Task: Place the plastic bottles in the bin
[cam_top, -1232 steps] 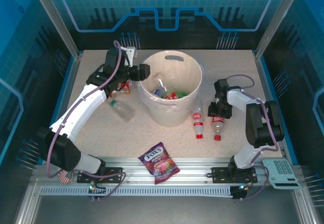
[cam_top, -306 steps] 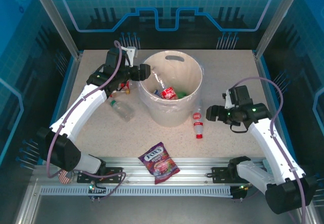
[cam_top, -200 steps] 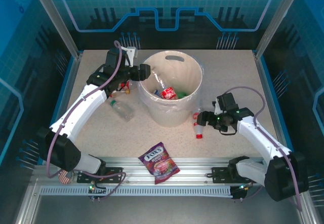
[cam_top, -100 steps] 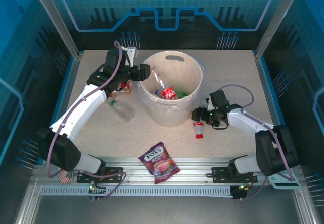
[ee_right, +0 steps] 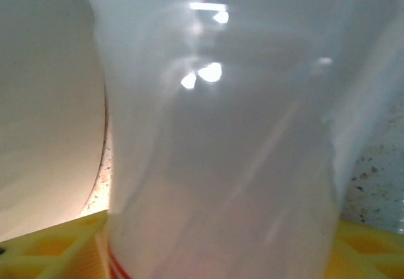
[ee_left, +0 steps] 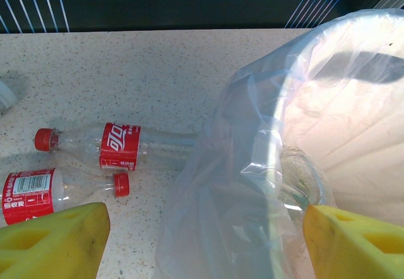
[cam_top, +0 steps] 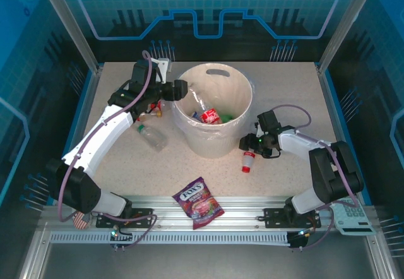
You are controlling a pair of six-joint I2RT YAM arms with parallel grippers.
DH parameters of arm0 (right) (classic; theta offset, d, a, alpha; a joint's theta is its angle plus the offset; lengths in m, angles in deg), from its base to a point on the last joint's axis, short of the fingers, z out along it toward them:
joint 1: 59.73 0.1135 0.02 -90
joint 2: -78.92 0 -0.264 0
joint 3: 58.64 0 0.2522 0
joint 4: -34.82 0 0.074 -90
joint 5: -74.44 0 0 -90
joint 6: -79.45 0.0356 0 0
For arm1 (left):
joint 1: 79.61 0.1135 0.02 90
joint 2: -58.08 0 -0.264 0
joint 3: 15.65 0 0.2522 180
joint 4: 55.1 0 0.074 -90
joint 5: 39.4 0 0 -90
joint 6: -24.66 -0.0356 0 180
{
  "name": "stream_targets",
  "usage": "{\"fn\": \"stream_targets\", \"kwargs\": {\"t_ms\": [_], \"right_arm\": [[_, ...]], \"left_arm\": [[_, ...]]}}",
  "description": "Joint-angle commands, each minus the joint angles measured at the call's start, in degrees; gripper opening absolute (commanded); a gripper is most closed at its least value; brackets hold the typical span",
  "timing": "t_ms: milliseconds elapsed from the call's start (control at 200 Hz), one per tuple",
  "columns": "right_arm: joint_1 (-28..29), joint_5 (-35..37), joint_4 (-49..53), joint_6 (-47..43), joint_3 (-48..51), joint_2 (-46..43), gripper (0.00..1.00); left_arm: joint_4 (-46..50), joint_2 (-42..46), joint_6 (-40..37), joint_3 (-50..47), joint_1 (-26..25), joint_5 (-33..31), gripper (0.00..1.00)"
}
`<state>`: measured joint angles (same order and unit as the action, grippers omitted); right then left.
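Candy bag: purple-red FOX'S pouch (cam_top: pixel 199 202), flat on the table (cam_top: pixel 297 83) by the front rail, well apart from both arms.
Right gripper: (cam_top: pixel 247 145) down low just right of the bin, one finger on each side of a lying bottle.
Lying bottle: (cam_top: pixel 247 158) clear, with its red cap toward the near edge and its body close to the bin wall. On the wrist cam the clear body (ee_right: pixel 221 165) sits right between the yellow pads (ee_right: pixel 57 238).
Right grip: pads look right up against the plastic, but honestly can't tell if they're squeezing it.
Plain clear bottle: (cam_top: pixel 151 135) on its side left of the bin, nothing touching it.
Bin: cream bucket (cam_top: pixel 214 143) with a clear liner, mid-table. Inside are a red-labelled bottle (cam_top: pixel 211 115) and a green one (cam_top: pixel 226 119).
Left gripper: (cam_top: pixel 179 89) at the bin's left rim, jaws wide. The yellow fingers (ee_left: pixel 50 241) are well apart with bunched liner (ee_left: pixel 214 184) between them, and they're not clamping anything.
Red-label pair: upper bottle (ee_left: pixel 120 146) and lower bottle (ee_left: pixel 38 190) side by side on the table left of the bin, caps pointing opposite ways.
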<state>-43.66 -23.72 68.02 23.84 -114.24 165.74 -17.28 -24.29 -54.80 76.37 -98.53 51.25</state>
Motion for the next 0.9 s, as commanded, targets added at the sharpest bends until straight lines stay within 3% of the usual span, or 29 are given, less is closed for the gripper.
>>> {"fn": "stream_targets", "kwargs": {"t_ms": [0,315,570,790,896], "right_arm": [[-0.2,0.8,-4.0,0.2,0.1,2.7,0.67],[-1.8,2.6,1.3,-0.7,-0.1,-3.4,0.56],[-5.9,2.8,9.2,-4.0,-1.5,-11.5,0.53],[-11.0,3.6,19.3,-8.7,-8.1,-19.0,0.52],[-12.5,4.2,24.2,-11.3,-16.2,-20.9,0.52]], "left_arm": [[4.5,0.3,-1.5,-1.7,-0.3,-1.3,0.81],[4.4,0.4,-1.4,-1.7,-0.3,-1.2,0.81],[4.4,0.3,-1.3,-1.6,-0.3,-1.2,0.81],[4.4,0.0,-1.2,-1.7,-0.3,-0.8,0.81],[4.5,0.0,-1.5,-1.7,-0.6,-1.1,0.81]]}}
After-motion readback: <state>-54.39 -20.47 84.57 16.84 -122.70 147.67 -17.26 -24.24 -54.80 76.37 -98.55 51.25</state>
